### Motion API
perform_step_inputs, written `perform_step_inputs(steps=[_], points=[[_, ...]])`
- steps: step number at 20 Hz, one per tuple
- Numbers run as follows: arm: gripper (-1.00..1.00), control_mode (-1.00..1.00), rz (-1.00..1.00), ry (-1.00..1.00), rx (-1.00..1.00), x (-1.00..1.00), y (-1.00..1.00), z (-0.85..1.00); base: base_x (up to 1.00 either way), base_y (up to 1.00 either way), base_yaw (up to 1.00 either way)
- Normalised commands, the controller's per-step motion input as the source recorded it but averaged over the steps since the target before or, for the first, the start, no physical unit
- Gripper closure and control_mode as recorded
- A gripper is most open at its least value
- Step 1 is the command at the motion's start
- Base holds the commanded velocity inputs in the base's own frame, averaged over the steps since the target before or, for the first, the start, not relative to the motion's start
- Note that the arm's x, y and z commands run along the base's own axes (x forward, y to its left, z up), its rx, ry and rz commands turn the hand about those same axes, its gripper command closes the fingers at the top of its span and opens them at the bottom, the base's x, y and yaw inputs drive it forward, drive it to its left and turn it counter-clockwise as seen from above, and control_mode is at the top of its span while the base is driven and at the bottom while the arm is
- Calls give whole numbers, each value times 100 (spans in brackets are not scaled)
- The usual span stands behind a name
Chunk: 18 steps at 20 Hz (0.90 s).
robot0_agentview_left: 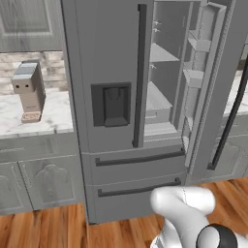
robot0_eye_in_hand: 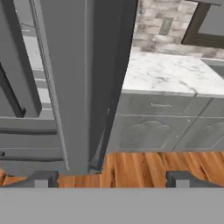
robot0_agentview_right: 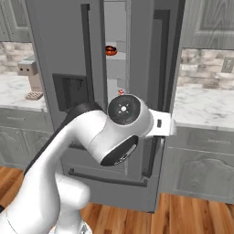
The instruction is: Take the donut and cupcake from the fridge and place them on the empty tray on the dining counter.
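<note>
- A boxy grey appliance [robot0_agentview_left: 30, 89] stands on the white grey-veined marble wall counter [robot0_agentview_left: 53, 114], left of the fridge.
- The tall grey French-door fridge [robot0_agentview_left: 109, 58] has its left door shut and its right door [robot0_agentview_left: 218, 82] swung open (pale shelves show inside).
- In the right base view, the small chocolate-iced ring donut [robot0_agentview_right: 111, 50] sits on an upper shelf; the tiny red cupcake [robot0_agentview_right: 121, 92] sits lower down.
- The dark two-finger gripper [robot0_eye_in_hand: 111, 178] hangs released beside the open door's edge, fingers spread wide, gripping nothing.
</note>
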Motion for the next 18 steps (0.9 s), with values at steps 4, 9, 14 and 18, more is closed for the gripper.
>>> perform_step_inputs(steps=[4, 9, 14, 18], points=[[-100, -100, 0, 2, -23, -81, 99, 18, 0, 0, 0], [-100, -100, 1, 3, -26, -13, 100, 8, 0, 0, 0], [-100, -100, 8, 16, -34, 74, 98, 15, 0, 0, 0], [-100, -100, 0, 32, -44, 92, 95, 6, 0, 0, 0]])
